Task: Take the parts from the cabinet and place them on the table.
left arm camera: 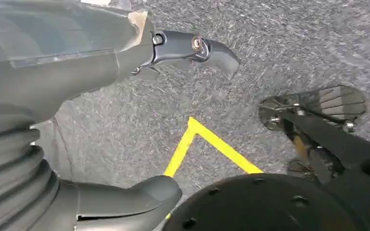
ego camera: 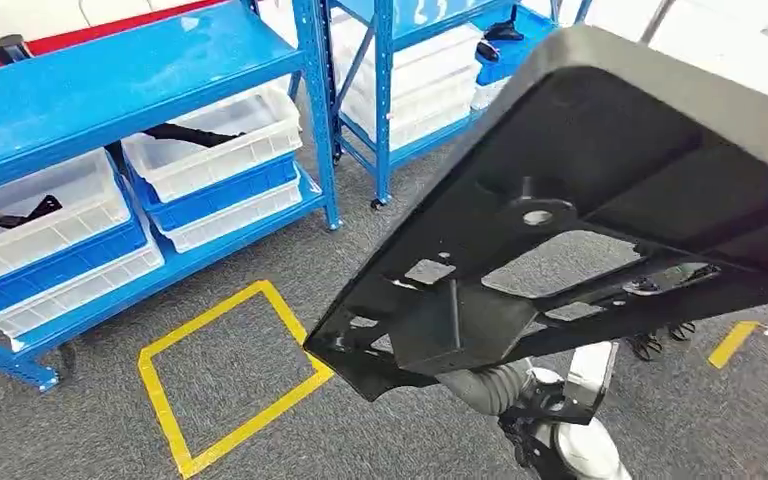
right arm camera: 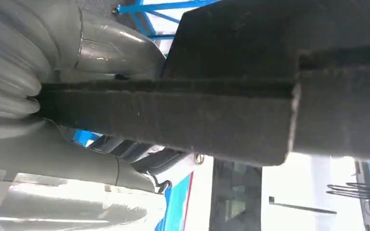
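**A:** Where was the part at that moment?

**B:** The large black moulded part [ego camera: 600,190] was up in the air, tilted, close in front of the head camera, with its ribbed underside and cut-out openings facing the view. It covered much of the right side. It was off the shelves and resting on no surface that I could see.

**A:** Which hand had it?

**B:** The right hand [right arm camera: 77,103]. In the right wrist view its grey thumb lay on one side of a thick black edge of the part and the darker fingers [right arm camera: 139,156] came round the other side, so it was clamped on that edge. In the head view, the arm's grey ribbed cover showed just below the part.

**A:** And the left hand?

**B:** The left hand [left arm camera: 101,125] hung over the grey carpet [left arm camera: 279,43], thumb and a dark finger [left arm camera: 192,48] spread apart, holding nothing. Yellow floor tape [left arm camera: 207,144] ran below it.

**A:** The cabinet?

**B:** The blue shelving [ego camera: 110,85] stood to the left, well apart from the part. On its lower shelf sat 2 white bins [ego camera: 215,150], each with a slim black part [ego camera: 185,133] across it. A yellow taped square [ego camera: 230,375] marked the carpet in front.
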Controlling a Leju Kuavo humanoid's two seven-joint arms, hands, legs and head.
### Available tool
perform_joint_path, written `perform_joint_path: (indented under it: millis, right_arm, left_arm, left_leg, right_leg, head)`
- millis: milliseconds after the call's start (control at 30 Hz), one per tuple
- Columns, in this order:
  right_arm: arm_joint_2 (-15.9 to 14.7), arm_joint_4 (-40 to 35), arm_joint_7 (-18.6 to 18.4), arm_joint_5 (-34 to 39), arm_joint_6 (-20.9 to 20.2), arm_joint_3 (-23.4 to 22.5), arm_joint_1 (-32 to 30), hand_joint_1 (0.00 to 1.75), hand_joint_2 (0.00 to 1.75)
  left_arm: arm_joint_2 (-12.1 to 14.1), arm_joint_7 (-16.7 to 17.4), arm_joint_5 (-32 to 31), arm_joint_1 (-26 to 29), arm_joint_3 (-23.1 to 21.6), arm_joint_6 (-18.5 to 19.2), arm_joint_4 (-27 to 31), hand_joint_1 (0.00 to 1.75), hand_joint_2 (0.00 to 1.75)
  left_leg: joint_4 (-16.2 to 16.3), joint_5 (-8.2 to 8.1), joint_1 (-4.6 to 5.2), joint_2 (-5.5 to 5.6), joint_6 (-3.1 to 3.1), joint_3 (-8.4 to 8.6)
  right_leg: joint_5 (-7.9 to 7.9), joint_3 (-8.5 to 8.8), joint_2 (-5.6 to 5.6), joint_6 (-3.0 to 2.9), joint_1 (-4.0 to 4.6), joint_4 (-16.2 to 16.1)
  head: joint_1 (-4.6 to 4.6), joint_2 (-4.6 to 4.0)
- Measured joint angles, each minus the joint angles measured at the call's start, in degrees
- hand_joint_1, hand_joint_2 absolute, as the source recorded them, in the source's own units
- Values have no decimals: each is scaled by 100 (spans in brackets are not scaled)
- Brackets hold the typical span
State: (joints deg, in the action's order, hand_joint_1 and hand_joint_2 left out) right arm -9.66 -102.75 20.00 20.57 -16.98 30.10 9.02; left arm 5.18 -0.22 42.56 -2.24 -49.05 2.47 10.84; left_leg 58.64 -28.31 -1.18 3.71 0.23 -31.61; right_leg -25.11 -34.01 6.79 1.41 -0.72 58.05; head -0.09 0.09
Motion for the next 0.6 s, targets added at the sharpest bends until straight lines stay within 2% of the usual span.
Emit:
perform_joint_path:
  millis: [33, 67, 100, 133, 167, 200, 233, 267, 300, 333, 367, 400, 433, 533, 567, 600]
  right_arm:
    - [-2, 0, 0, 0, -2, -2, -2, 175, 175]
    - [-7, 2, 0, -2, -20, -11, -10, 175, 175]
    - [-7, 2, 0, 0, -35, -20, 3, 175, 175]
    - [-7, 4, 0, -11, -57, -20, 20, 175, 175]
    - [-7, 9, 0, -20, -74, -22, 18, 175, 175]
    - [-7, 13, 0, -31, -85, -22, 6, 175, 175]
    - [-9, 22, 0, -39, -85, -24, -14, 175, 175]
    - [-13, 31, 0, -53, -85, -26, -33, 175, 175]
    - [-20, 37, 0, -63, -85, -35, -46, 175, 175]
    - [-20, 39, 0, -74, -87, -55, -49, 175, 175]
    - [-20, 39, 0, -87, -87, -68, -46, 175, 175]
    - [-20, 39, 2, -90, -90, -74, -41, 175, 175]
    - [-20, 39, 2, -96, -90, -76, -48, 175, 175]
    - [-31, 39, 7, -96, -90, -92, -74, 175, 175]
    - [-33, 39, 7, -96, -90, -96, -77, 175, 175]
    - [-28, 39, 11, -92, -92, -98, -72, 175, 175]
  left_arm:
    - [7, -28, 13, -2, 0, 26, 0, 0, 175]
    - [4, -61, 26, -6, 0, 50, 0, 0, 175]
    - [11, -114, 55, -6, 0, 81, 0, 0, 175]
    - [22, -157, 66, -6, 0, 94, 0, 0, 175]
    - [22, -199, 66, 2, 0, 87, 0, 0, 175]
    - [24, -210, 66, 9, 0, 43, -2, 0, 175]
    - [24, -212, 66, 10, -2, 15, -4, 0, 175]
    - [24, -216, 66, 9, -2, -24, -7, 0, 175]
    - [22, -232, 66, 6, -2, -64, -7, 0, 175]
    - [15, -262, 66, 4, -2, -77, -7, 0, 175]
    - [15, -293, 66, 3, -2, -74, -7, 0, 175]
    - [42, -306, 66, 2, -2, -74, -9, 0, 175]
    - [39, -308, 66, 2, -2, -70, -15, 0, 175]
    - [46, -306, 66, -11, -2, -59, -20, 0, 175]
    - [37, -308, 66, -19, -2, -57, -17, 0, 175]
    - [48, -308, 66, -25, -2, -57, -20, 0, 175]
  left_leg:
    - [-24, 30, -4, -85, 46, 2]
    - [-72, 69, -53, -181, 102, 3]
    - [-80, 78, -34, -236, 137, 4]
    - [-79, 80, -30, -320, 168, -6]
    - [-79, 80, -18, -402, 172, -17]
    - [-78, 80, -8, -492, 173, -29]
    - [-75, 80, -8, -576, 172, -33]
    - [-75, 79, -10, -651, 170, -30]
    - [-74, 76, -16, -716, 165, -24]
    - [-73, 70, -24, -783, 152, -13]
    - [-70, 58, -28, -839, 126, 3]
    - [-70, 44, 10, -886, 88, 24]
    - [-63, 25, 38, -938, 42, 32]
    - [-123, 54, 34, -1091, -32, 93]
    - [-103, 4, 4, -1053, -92, 79]
    - [68, -156, -23, -690, -109, 33]
  right_leg:
    - [25, -31, 78, 45, 0, -10]
    - [-7, -82, -30, 56, 17, 53]
    - [-124, -191, -371, 45, 61, 248]
    - [-303, -371, -515, 19, 53, 609]
    - [-502, -596, -578, 0, 40, 1095]
    - [-668, -809, -601, 0, 25, 1565]
    - [-732, -928, -610, 36, 2, 1845]
    - [-681, -882, -619, 81, -20, 1783]
    - [-550, -694, -645, 146, -42, 1472]
    - [-357, -390, -710, 215, -61, 923]
    - [-177, -47, -886, 264, -67, 320]
    - [-198, 89, -1137, 219, -46, 13]
    - [-153, 126, -1061, 164, 9, -6]
    - [-131, 72, -866, 66, 18, 19]
    - [-94, 98, -795, 1, -77, -17]
    - [-87, 89, -732, -27, -95, -17]
  head:
    - [11, 0]
    - [7, 0]
    - [31, 0]
    - [83, 0]
    - [83, 0]
    - [81, 0]
    - [83, 0]
    - [81, 0]
    - [90, 0]
    - [83, 0]
    - [85, 0]
    - [94, 0]
    - [87, 0]
    - [81, 0]
    - [74, 0]
    - [43, 0]
